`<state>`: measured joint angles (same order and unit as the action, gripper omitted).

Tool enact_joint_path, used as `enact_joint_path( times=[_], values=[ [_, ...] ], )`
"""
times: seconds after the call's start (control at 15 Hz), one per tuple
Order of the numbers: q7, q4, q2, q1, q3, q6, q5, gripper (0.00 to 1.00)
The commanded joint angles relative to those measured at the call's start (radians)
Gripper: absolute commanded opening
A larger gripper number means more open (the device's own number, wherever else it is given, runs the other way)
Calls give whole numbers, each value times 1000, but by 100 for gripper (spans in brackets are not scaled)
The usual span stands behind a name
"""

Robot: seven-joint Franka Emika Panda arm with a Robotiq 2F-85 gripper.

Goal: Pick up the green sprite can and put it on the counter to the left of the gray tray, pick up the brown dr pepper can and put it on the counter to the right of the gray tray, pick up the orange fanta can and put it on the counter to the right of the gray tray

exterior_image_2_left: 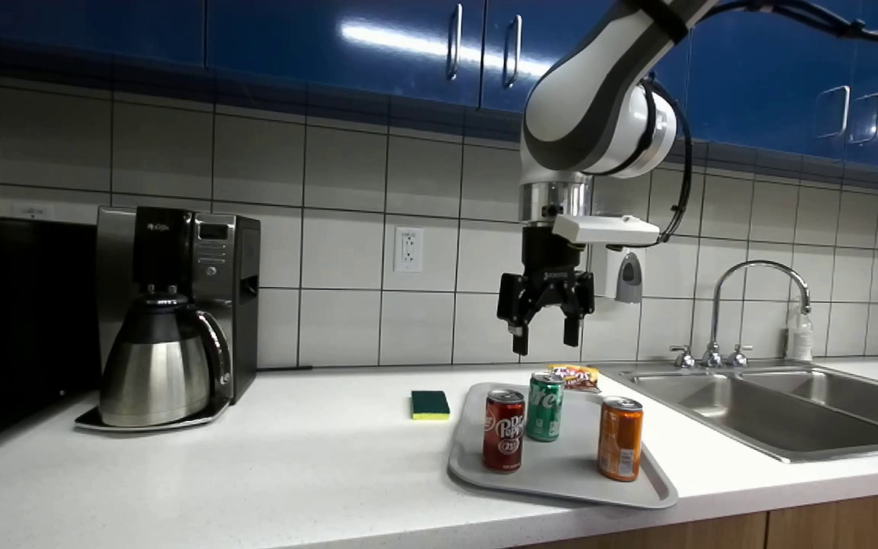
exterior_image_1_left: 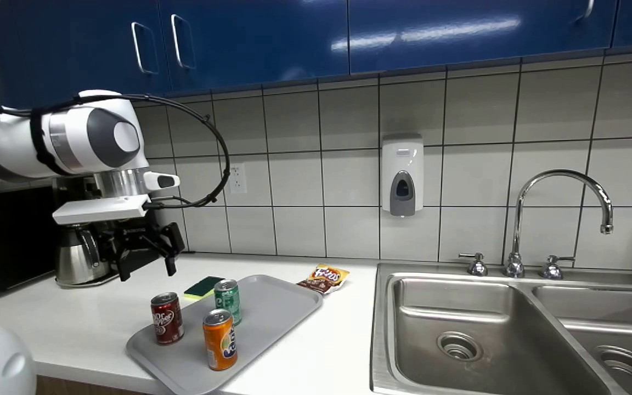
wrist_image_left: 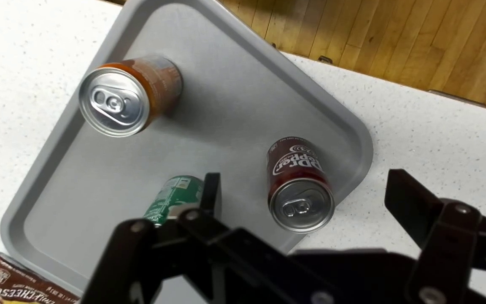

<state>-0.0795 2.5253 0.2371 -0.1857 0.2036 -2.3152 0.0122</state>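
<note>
A: Left to right, from where we stand: how far along is the task?

B: At its start, in my judgement. Far left, the coffee maker point(exterior_image_2_left: 180, 305); next, the sponge point(exterior_image_2_left: 430, 404), lying on the white counter point(exterior_image_2_left: 317, 457) to the left of the gray tray point(exterior_image_2_left: 561, 467). On the tray, in order: the brown Dr Pepper can point(exterior_image_2_left: 503, 431), upright, near the left edge; the green Sprite can point(exterior_image_2_left: 545, 408), upright, farther back; then, just beyond the tray's far edge, the snack bag point(exterior_image_2_left: 576, 377); the orange Fanta can point(exterior_image_2_left: 620, 441), upright, near the right edge. Far right, the steel sink point(exterior_image_2_left: 759, 409).

A: Done, and remaining?

B: Done: none of the three transfers, since all three cans stand on the tray. Remaining: Sprite to the counter at left; Dr Pepper and Fanta to the counter at right, on the sink side.

A: The gripper point(exterior_image_2_left: 546, 339)?

B: Suspended above the cans, its fingers point(exterior_image_2_left: 520, 343) spread wide, holding nothing and touching nothing. In the wrist view the Dr Pepper can appears in the gap but stands below it; one finger partly hides the Sprite can. The task's wording suggests Sprite first; the pose alone does not settle it.
</note>
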Motion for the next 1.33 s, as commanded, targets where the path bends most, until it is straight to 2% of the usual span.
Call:
enact_joint_path(
  times=[0.0, 0.6, 0.93, 1.27],
  values=[
    [-10, 10, -10, -6, -2, -63, -24, 100],
    [-93, -1, -111, 3, 23, -201, 32, 100],
    [-196, -15, -177, 7, 33, -261, 115, 100],
    [-291, -55, -253, 3, 21, -266, 212, 100]
  ],
)
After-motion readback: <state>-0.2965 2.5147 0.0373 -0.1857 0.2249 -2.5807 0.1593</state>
